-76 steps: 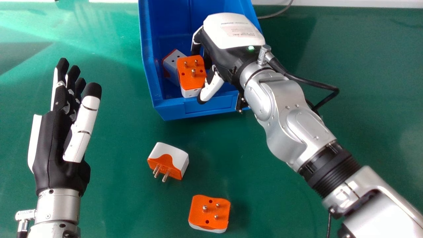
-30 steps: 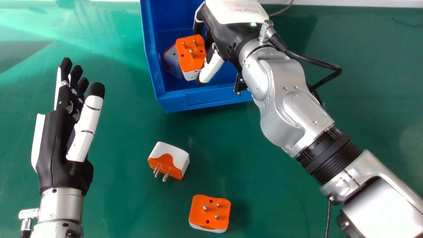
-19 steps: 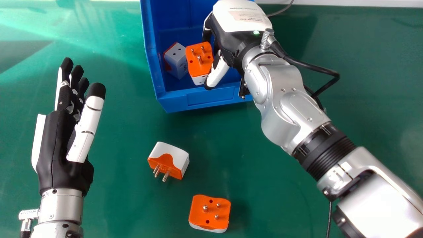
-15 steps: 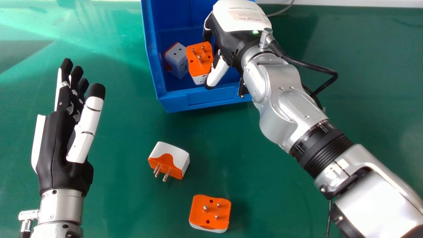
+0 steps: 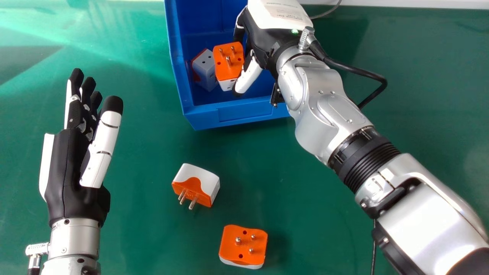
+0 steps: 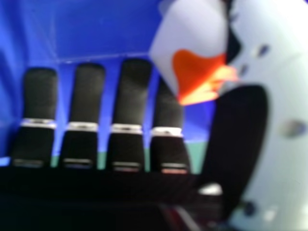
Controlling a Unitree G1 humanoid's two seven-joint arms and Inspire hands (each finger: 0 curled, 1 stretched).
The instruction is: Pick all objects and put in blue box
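Right robot hand is pinching an orange-topped white plastic plug adapter in or just over the blue plastic box, its edge hold risking a tilted drop, the neighbouring white adapter likely causing a snag.

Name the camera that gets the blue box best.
Head view: it shows the blue box's near wall, left wall and the adapter lying inside, though the right hand covers part of its right side. The right hand view shows blue inner surfaces behind that hand's fingers, too little to make out its shape.
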